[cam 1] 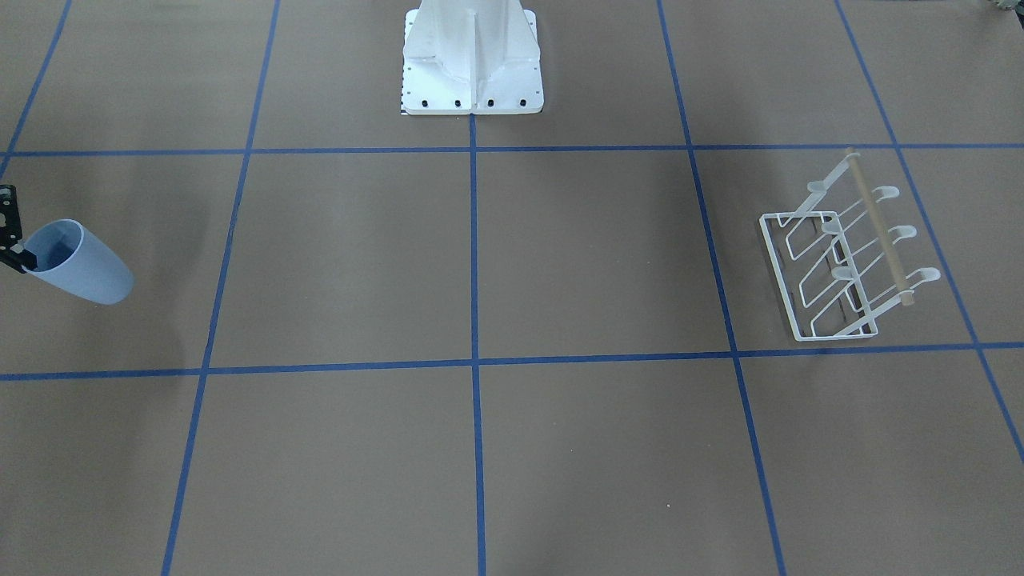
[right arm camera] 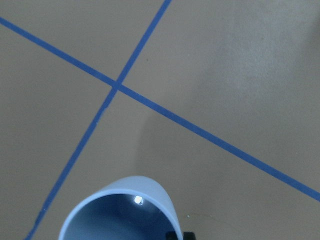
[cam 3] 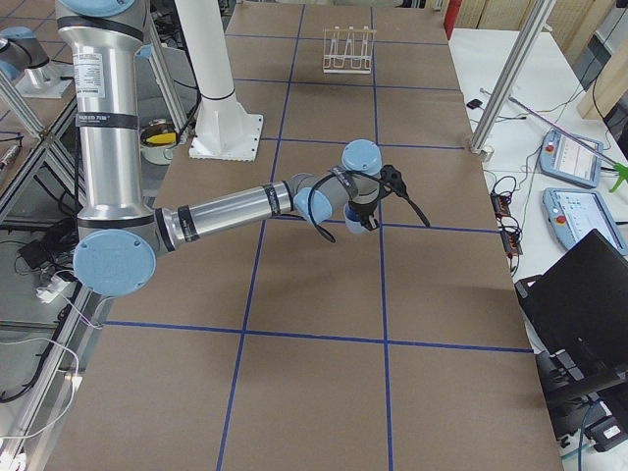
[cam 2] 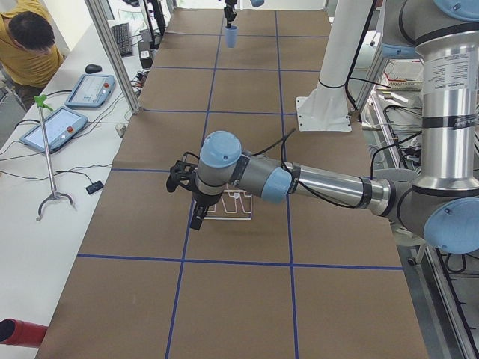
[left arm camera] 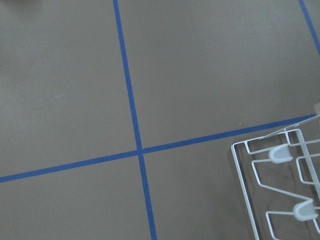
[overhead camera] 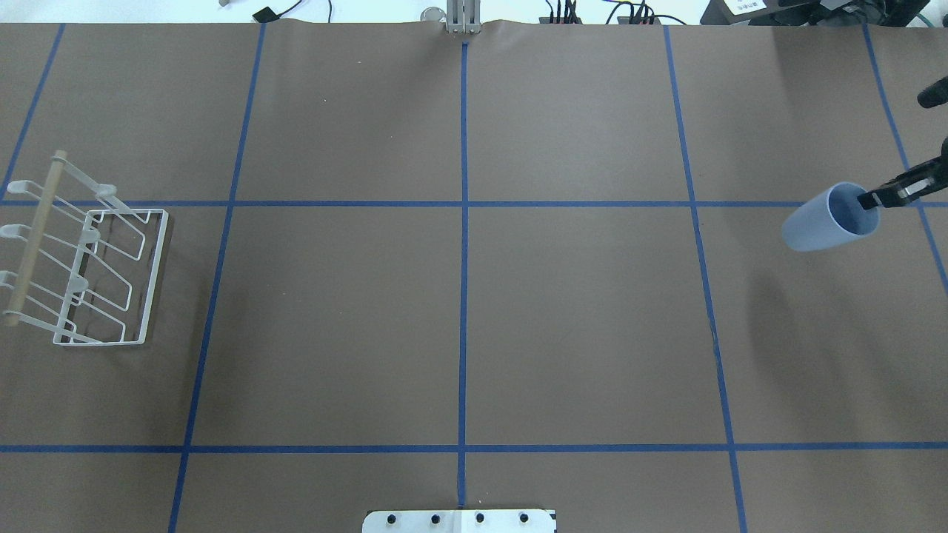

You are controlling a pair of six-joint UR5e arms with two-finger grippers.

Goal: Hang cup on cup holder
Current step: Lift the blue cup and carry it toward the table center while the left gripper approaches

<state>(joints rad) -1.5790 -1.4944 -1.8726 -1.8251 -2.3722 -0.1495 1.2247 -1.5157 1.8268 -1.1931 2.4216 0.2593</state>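
The light blue cup (overhead camera: 818, 226) hangs tilted above the table at the far right of the overhead view, rim toward my right gripper (overhead camera: 868, 198). That gripper is shut on the cup's rim, one finger inside. In the front view the cup (cam 1: 88, 272) and right gripper (cam 1: 22, 258) are at the left edge. The right wrist view shows the cup's open mouth (right arm camera: 115, 217). The white wire cup holder (overhead camera: 89, 274) with its wooden rod stands at the table's far left, empty; it also shows in the front view (cam 1: 840, 264) and the left wrist view (left arm camera: 280, 190). My left gripper (cam 2: 197, 217) hovers beside it; I cannot tell whether it is open.
The white robot pedestal (cam 1: 472, 64) stands mid-table at the robot's side. Blue tape lines grid the brown table (overhead camera: 459, 296). A person (cam 2: 26, 37) and tablets sit at a side bench beyond the metal posts.
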